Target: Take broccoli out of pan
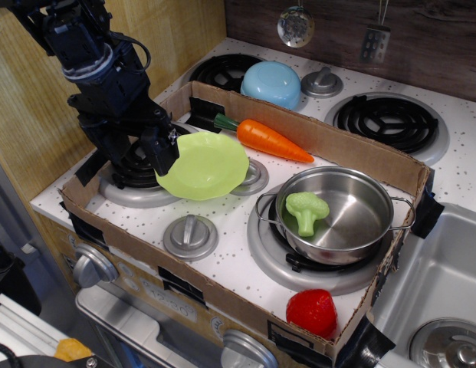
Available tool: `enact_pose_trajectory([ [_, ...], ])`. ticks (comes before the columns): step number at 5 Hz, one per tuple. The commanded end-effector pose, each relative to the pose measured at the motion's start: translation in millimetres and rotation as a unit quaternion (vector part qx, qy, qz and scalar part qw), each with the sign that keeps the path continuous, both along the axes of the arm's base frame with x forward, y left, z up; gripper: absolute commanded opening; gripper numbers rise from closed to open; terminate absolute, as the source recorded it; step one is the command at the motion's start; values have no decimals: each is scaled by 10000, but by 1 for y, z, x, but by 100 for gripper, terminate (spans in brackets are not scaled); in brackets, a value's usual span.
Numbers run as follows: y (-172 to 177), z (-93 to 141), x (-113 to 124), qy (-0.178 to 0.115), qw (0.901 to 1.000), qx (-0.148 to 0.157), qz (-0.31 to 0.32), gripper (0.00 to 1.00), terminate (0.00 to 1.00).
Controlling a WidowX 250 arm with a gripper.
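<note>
Broccoli (306,211) inside pan (360,244), well apart from hand (162,150) beside lime-green plate (204,165).

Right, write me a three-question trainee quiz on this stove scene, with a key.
1. True or false: the broccoli lies inside the pan.
2. Multiple choice: what lies along the back wall of the cardboard tray? A) a carrot B) a banana C) a spoon
3. Fill in: the gripper is at the left side of the tray, right beside the lime-green ____.

Key: 1 true; 2 A; 3 plate. The gripper is open, not shut on the plate.
</note>
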State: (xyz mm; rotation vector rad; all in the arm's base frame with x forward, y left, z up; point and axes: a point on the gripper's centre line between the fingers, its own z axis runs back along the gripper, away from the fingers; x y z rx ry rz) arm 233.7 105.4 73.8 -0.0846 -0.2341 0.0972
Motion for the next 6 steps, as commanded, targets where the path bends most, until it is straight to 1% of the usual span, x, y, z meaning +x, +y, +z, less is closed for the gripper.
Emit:
enact_pose_trajectory([
  [1, 0, 0, 0, 0, 10000, 0, 0, 100, 0],
  [2, -29, 28, 12, -35, 9963, 433, 737, 100, 0],
  [3, -59, 35, 24, -61, 9905, 446, 1298, 100, 0],
  [4, -79, 42, 41, 11, 9784, 133, 2065, 100, 0],
  [5, -90, 45, 60, 173, 9510, -455, 3055, 100, 0],
  [6, -100, 36, 65, 185, 9134, -930, 3958, 100, 0],
])
